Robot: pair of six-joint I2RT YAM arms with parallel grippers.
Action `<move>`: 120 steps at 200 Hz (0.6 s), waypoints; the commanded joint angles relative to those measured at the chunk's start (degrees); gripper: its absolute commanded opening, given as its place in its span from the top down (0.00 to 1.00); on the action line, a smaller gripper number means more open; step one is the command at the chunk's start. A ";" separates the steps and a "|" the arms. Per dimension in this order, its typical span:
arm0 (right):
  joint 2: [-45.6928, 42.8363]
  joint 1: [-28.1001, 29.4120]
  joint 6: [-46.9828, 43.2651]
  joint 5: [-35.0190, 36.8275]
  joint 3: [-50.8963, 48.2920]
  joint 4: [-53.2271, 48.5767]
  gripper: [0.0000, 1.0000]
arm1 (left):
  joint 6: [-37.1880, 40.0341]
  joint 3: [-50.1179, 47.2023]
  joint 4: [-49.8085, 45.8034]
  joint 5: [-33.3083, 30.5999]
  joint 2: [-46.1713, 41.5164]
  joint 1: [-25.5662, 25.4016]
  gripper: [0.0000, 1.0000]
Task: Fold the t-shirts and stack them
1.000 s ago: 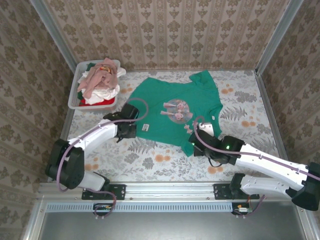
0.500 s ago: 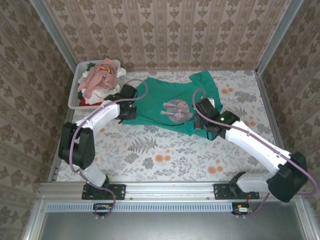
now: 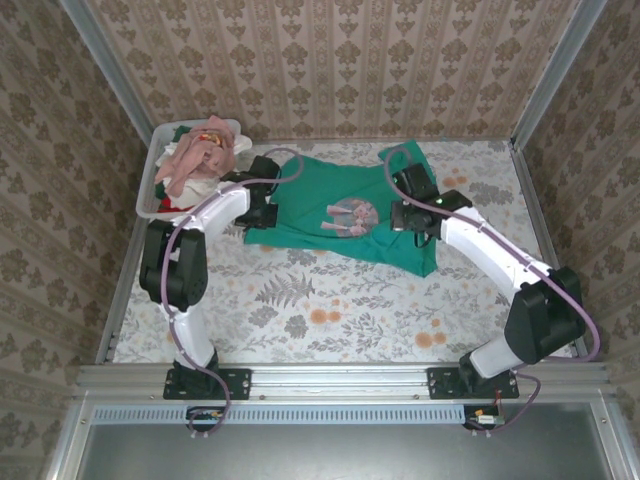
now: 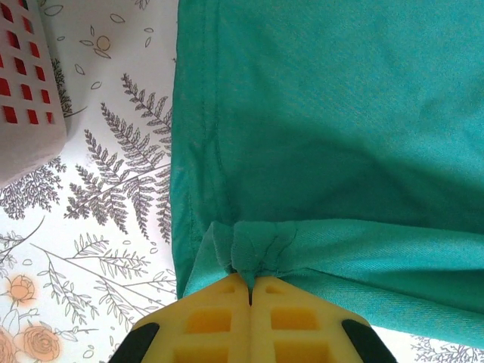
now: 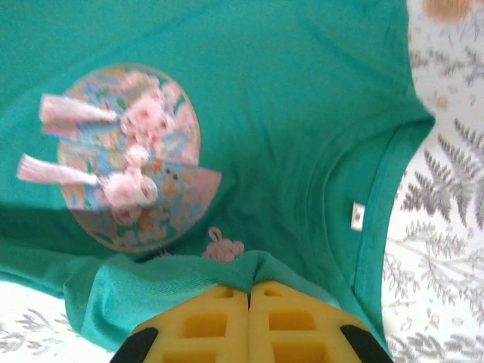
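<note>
Teal-green short-sleeved cloth t-shirt (image 3: 330, 190) with round pink print, lay on far middle of floral table (image 3: 300, 320), left gripper (image 4: 249, 289) clamped on its left edge, right gripper (image 5: 248, 291) pinched on its right fold

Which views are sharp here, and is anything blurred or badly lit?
Left wrist: sharp, the teal-green t-shirt weave and fern-print tablecloth crisp. Right wrist: soft, the chest print and collar tag smeared. Top external: even light, faint shadows, no glare.
</note>
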 commanded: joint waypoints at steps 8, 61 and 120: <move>4.03 -3.05 -5.18 -4.26 5.15 0.59 1.00 | 1.85 4.34 -3.99 -0.32 4.41 0.85 0.99; 17.97 -5.64 -8.20 -9.90 14.35 0.21 1.00 | 0.33 3.35 -3.13 0.29 4.73 2.52 0.56; 24.96 -7.91 -9.13 -8.82 21.69 -1.66 0.99 | -0.62 -10.88 6.14 5.98 -7.07 5.28 0.00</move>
